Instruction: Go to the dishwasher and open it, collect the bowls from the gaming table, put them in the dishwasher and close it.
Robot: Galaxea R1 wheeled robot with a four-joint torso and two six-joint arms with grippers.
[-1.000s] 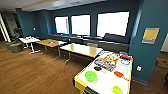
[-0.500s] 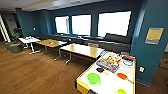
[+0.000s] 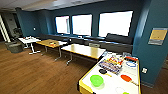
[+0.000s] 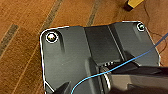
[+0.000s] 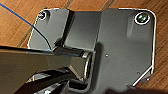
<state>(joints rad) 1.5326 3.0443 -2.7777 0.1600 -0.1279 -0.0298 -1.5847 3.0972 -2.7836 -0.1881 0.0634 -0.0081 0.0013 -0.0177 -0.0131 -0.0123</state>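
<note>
- Compared with the head view half a second ago, the whole picture has shifted slightly: the camera has moved, and the gaming table (image 3: pixel 110 82) now sits a little nearer in the lower right. The things on it keep their places.
- The gaming table is rectangular, with a pale yellow-wood frame and a white top. It stands on the wooden floor (image 3: pixel 37 72), close to the dark blue wall (image 3: pixel 147 57).
- One of the bowls, a lime green bowl (image 3: pixel 96 80), rests on the white top near the table's near left edge. It is round, bright and upright.
- A second green bowl (image 3: pixel 125 93) is cut off at the table's near edge.
- An orange paddle-like item (image 3: pixel 126 78) lies toward the right edge; whether it is a bowl cannot be determined.
- A multicoloured box (image 3: pixel 111 64) lies across the middle of the top, with a black disc (image 3: pixel 102 71) just beside it.
- Long wooden tables (image 3: pixel 83 50) stand beyond, under the windows (image 3: pixel 115 23).
- Both wrist views show the robot's dark plate above the wooden floor. The state of either pincer cannot be determined.
</note>
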